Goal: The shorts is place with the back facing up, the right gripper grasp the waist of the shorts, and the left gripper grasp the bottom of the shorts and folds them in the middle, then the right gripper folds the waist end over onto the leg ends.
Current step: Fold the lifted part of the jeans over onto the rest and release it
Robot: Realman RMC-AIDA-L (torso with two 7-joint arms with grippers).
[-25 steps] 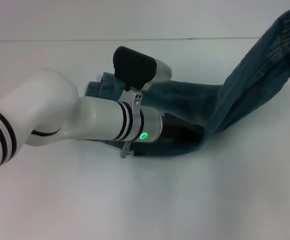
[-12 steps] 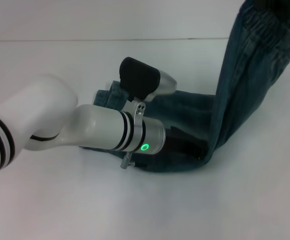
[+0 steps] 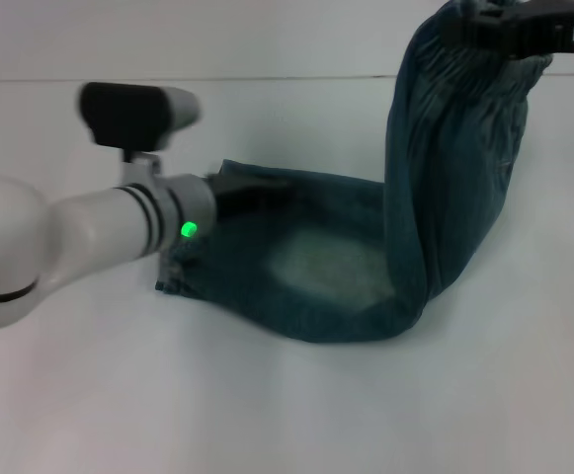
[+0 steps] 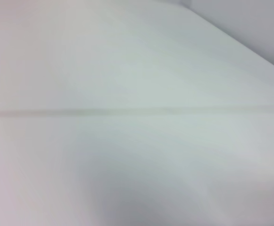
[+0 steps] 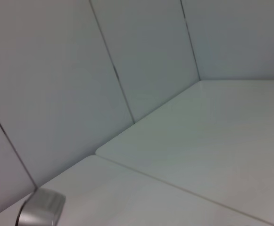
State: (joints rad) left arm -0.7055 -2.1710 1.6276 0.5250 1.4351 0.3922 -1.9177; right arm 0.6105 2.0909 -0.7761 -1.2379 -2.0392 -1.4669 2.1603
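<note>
- Head view: right gripper (image 3: 494,30) is up near the table's (image 3: 296,415) far right edge, clamped on the shorts' (image 3: 336,267) waist, so the denim hangs in a tall loop.
- Left gripper (image 3: 252,188) sits low at the leg ends (image 3: 183,276) mid-table; can't tell if it's gripping.
- I'd carry the waist leftward low and level, and drop it square on those hems.

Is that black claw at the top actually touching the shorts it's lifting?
Touching. In the head view the right gripper is closed on the gathered waist of the shorts, which hang straight down from it.
</note>
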